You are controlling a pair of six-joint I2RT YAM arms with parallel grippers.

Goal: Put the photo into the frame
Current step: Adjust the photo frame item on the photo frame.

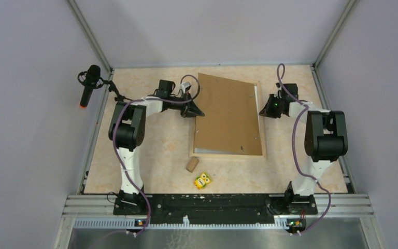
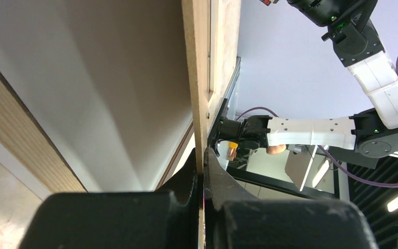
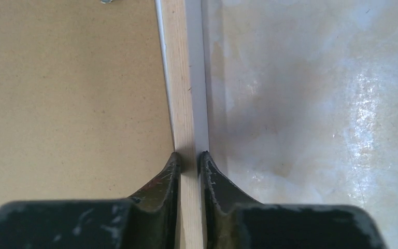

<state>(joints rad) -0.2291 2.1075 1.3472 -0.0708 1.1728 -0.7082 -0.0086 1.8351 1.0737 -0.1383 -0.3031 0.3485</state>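
Observation:
The frame [image 1: 263, 129] lies face down in the middle of the table, and the plain brown backing board [image 1: 228, 114] covers it at a slant. My left gripper [image 1: 192, 110] is shut on the board's left edge [image 2: 194, 78], which is raised off the frame's left rail [image 2: 26, 145]. A pale surface shows under the raised board. My right gripper [image 1: 264, 110] is at the frame's right side. Its fingers [image 3: 171, 171] press on both sides of the pale wood rail [image 3: 181, 78], next to the board [image 3: 72, 78]. The photo's printed face is hidden.
A small brown block [image 1: 192, 165] and a yellow owl toy [image 1: 202, 180] lie just in front of the frame. A black microphone [image 1: 89, 83] stands at the table's left edge. Grey walls close in the left, far and right sides.

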